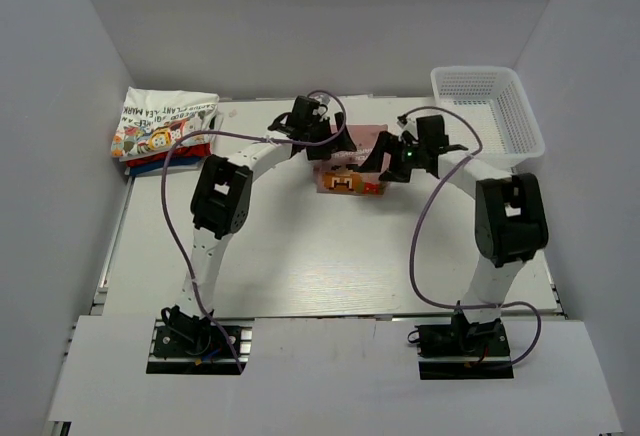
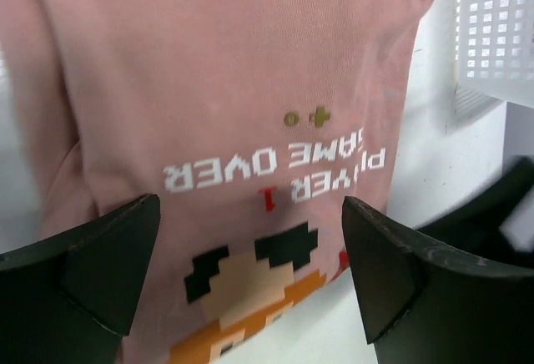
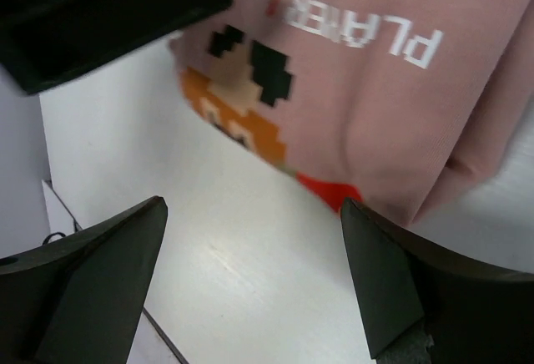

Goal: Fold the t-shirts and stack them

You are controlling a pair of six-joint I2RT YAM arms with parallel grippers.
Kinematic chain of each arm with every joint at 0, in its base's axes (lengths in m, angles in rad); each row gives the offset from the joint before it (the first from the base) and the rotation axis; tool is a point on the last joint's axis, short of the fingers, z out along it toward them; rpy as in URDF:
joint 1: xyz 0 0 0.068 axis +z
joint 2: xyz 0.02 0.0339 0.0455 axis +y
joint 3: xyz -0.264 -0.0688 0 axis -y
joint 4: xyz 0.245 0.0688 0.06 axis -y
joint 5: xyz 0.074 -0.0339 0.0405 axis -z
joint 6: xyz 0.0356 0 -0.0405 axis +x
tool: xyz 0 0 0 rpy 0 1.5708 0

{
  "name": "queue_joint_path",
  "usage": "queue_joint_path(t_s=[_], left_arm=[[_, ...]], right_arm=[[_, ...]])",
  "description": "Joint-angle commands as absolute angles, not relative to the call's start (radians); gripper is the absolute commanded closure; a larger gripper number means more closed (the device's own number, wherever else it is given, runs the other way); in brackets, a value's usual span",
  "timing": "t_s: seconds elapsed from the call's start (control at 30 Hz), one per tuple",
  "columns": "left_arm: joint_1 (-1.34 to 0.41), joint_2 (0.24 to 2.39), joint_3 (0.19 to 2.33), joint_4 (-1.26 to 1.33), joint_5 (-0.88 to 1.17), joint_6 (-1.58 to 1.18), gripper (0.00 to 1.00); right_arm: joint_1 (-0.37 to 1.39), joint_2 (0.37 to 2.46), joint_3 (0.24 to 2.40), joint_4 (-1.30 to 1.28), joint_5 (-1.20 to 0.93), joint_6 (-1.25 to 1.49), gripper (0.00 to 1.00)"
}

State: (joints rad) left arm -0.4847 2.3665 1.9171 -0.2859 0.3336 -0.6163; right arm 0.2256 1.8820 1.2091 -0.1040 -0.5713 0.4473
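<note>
Left wrist view: the left pincer (image 2: 250, 214) is wide open and holds nothing. Its two black fingers (image 2: 100, 255) hang just over the pink tee (image 2: 225, 72). The tee lies flat on the white table (image 2: 450, 172). It has white words on it, upside down from here. Below the words is a little block man with black hair and an orange body. A corner of the white basket (image 2: 496, 30) shows at the top right. A dark, blurry bit of the other arm sits low on the right.

In the right wrist view the right pincer (image 3: 253, 209) is wide open too, with nothing in it. It hangs over bare table, just beside the tee's edge, where the block man and a red patch show.

From the top view, the tee looks folded small and sits in the far middle of the table. One pincer is at its left side and one at its right. Far left is a pile of folded tees (image 1: 160, 128), well apart from the pink one. It has a white one with cartoons on top, and red and blue ones under it. The basket is in the far right corner
</note>
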Motion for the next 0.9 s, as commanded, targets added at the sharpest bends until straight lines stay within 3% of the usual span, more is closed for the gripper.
queue_joint_path(t_s=[0.0, 0.2, 0.73, 0.87], left_arm=[[-0.479, 2.182, 1.864, -0.328, 0.263, -0.56, 0.0], [-0.469, 2.112, 1.834, -0.452, 0.14, -0.491, 0.0], [-0.469, 2.399, 2.056, -0.488, 0.184, -0.431, 0.0], [-0.469, 2.473, 2.129, -0.521, 0.184, -0.431, 0.06]], right_arm=[[0.222, 1.665, 1.238, -0.155, -0.537, 0.353, 0.1], [0.219, 1.519, 1.16, -0.225, -0.465, 0.334, 0.1], [0.218, 1.387, 1.158, -0.41, -0.365, 0.25, 0.1], [0.216, 1.361, 1.134, -0.417, -0.365, 0.235, 0.1]])
